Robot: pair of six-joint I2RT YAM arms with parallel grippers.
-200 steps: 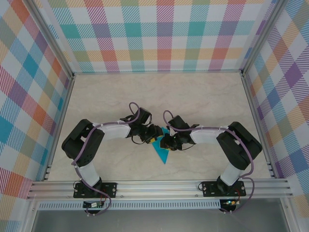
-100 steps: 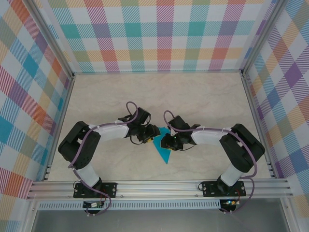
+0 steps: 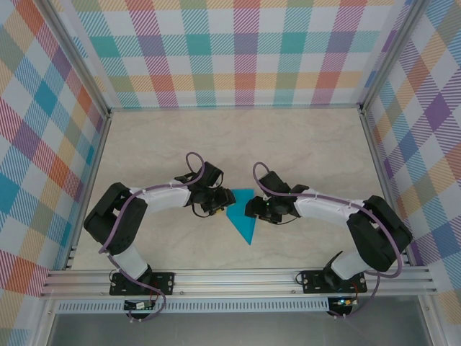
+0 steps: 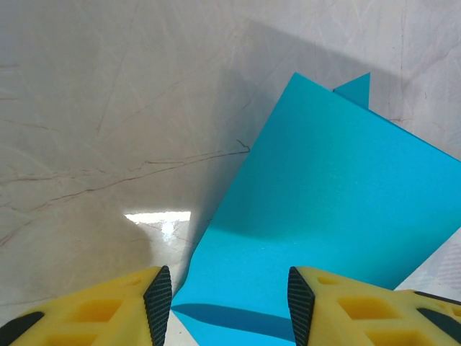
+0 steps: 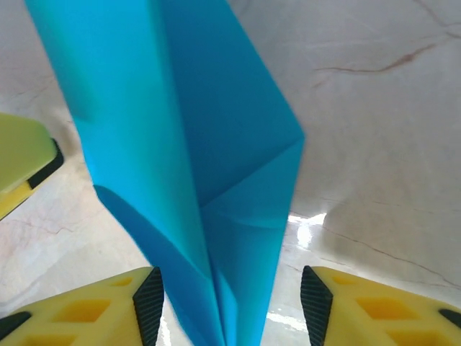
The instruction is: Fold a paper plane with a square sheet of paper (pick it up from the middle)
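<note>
The teal sheet of paper (image 3: 243, 218), folded to a pointed triangle with its tip toward the near edge, lies mid-table. My left gripper (image 3: 224, 200) is at its upper left corner, and my right gripper (image 3: 251, 209) is at its right edge. In the left wrist view the left gripper (image 4: 229, 303) is open, with the paper (image 4: 324, 194) spreading flat between and beyond the pads. In the right wrist view the right gripper (image 5: 230, 306) is open around the creased paper (image 5: 180, 122), with gaps on both sides.
The table top (image 3: 302, 144) is pale marble, fenced by plaid walls at back and sides. An aluminium rail (image 3: 238, 277) carrying both arm bases runs along the near edge. A yellow finger of the left gripper (image 5: 21, 158) shows in the right wrist view.
The right gripper's jaws have opened off the paper and that arm has drawn back to the right. The left gripper has shifted slightly away. More of the paper lies uncovered.
</note>
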